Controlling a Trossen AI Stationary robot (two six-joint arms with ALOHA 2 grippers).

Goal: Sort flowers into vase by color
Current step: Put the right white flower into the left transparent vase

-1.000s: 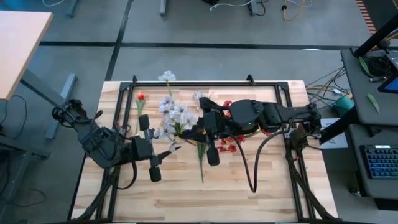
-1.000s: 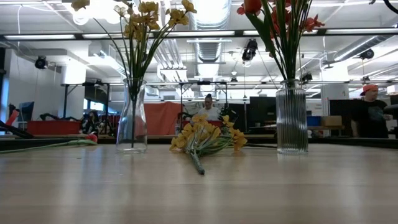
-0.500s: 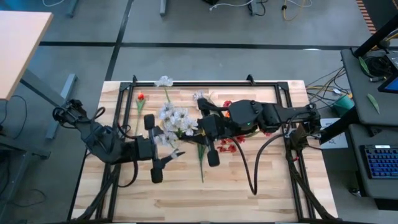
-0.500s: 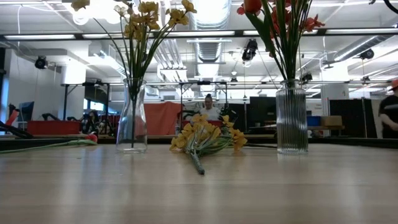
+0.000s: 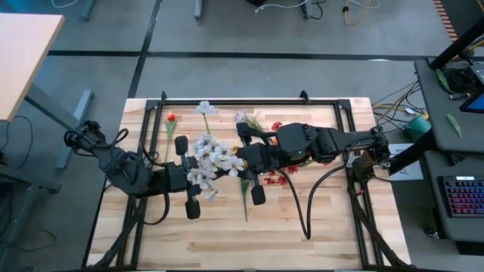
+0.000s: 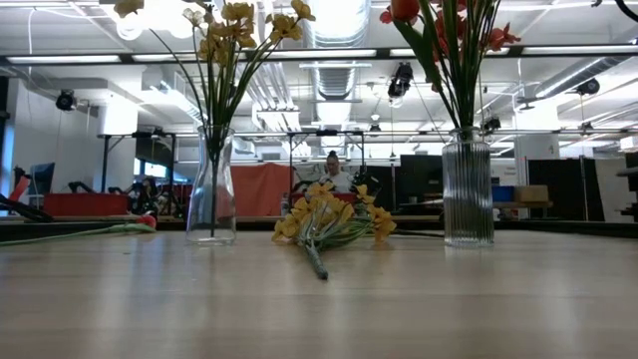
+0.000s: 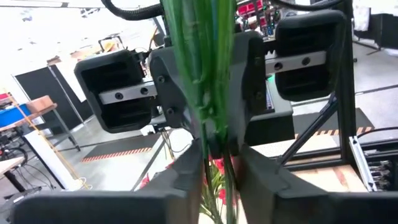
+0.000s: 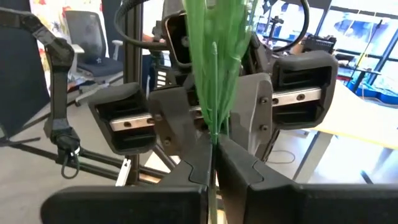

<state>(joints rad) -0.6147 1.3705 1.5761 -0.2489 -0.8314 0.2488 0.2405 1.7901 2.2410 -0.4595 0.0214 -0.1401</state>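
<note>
A spray of white flowers (image 5: 212, 157) stands upright in the air over the table's middle, its green stalks (image 7: 208, 74) running down between both grippers. My left gripper (image 7: 219, 171) comes from the left and my right gripper (image 8: 213, 155) from the right. They face each other, and each is shut on the stalks. The blossoms hide both contacts in the high view. A yellow bunch (image 6: 329, 221) lies on the table, its stalk (image 5: 244, 200) toward the near edge. A single red flower (image 5: 172, 117) lies at the far left. My left gripper pinches the white spray's green stalks (image 7: 217, 140) between its two fingers (image 7: 193, 177), coming level from the table's left, across the stalks. The spray stands upright, clear of the table. My right gripper pinches the same stalks (image 8: 214, 127) between its two fingers (image 8: 196, 165), level from the table's right, across them.
A clear vase with yellow flowers (image 6: 211, 189) and a ribbed vase with red flowers (image 6: 469, 187) stand on the table. The red blossoms (image 5: 276, 178) show below my right arm. A black frame (image 5: 249, 102) rims the tabletop. People stand in the room beyond.
My left gripper's fingers first spread wider, then shut on the stalks. The white spray, kept in my right gripper, has swung so that its blossoms lie nearer the table's near edge and over my left gripper.
</note>
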